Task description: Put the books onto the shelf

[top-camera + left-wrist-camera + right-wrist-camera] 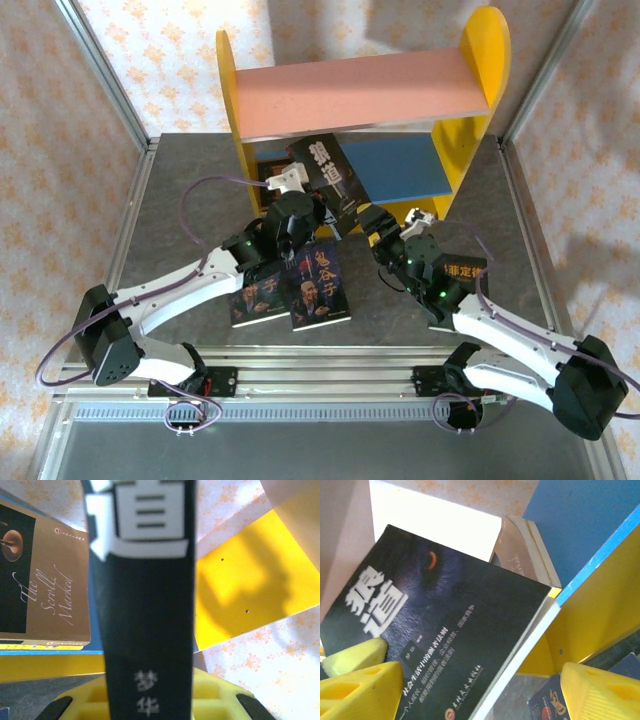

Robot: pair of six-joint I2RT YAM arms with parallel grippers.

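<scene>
- Your left claw (150, 707) is clamped on the spine edge of the dark book (145, 605), one yellow pad on each face.
- That book hangs tilted at the mouth of the shelf (485, 60), over the blue lower board (400, 165) and under the pink one. It is just beside the tan-brown book (55, 585) already lying flat in that tier. You cannot tell from these views whether the two touch.
- Your right claw (475, 662) stands with its jaws wide apart, close in front of the dark book's cover and gripping nothing.
- Three more books wait outside the shelf: two lie flat side by side on the table (180, 200) beneath your left arm (258, 297) (318, 285). A third lies under the right forearm (462, 270).
- Expect a thin paperback like this to be light but floppy, and it will likely sag or swing when held by one edge. The cover looks glossy, so it may slide in the pads.
- Judging by that, hold close to the spine, where it is stiffest. Use the free claw to steady the far corner rather than squeezing the pages.
</scene>
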